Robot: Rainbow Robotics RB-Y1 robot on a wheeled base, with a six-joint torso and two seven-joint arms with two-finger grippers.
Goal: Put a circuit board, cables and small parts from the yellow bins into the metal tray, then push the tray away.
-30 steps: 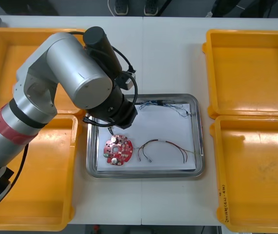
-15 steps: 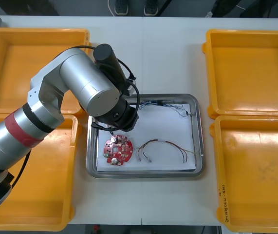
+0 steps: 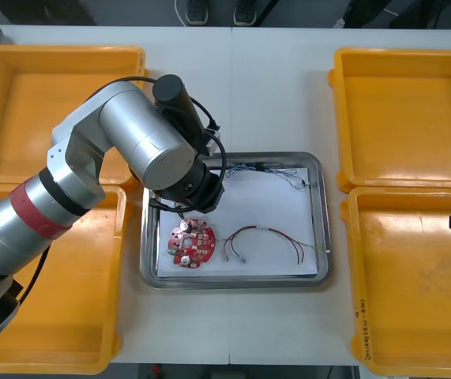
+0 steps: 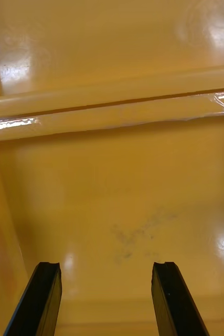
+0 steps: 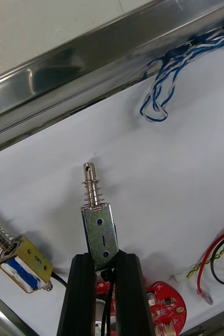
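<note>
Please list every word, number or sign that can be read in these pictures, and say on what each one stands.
"1", or a plain stroke: on the small metal part held in the left gripper.
"9" or "6", cannot tell which: on the other small metal part lying in the metal tray.
Handwriting on the rim of the near right yellow bin: too small to read.

The left arm (image 3: 142,146) is built of silver-grey cylinders with a red band (image 3: 35,207). A black wrist (image 3: 197,189) sits behind the jaws, a black cable (image 3: 222,162) looping past; its fingers (image 5: 80,294) are flat and black.
</note>
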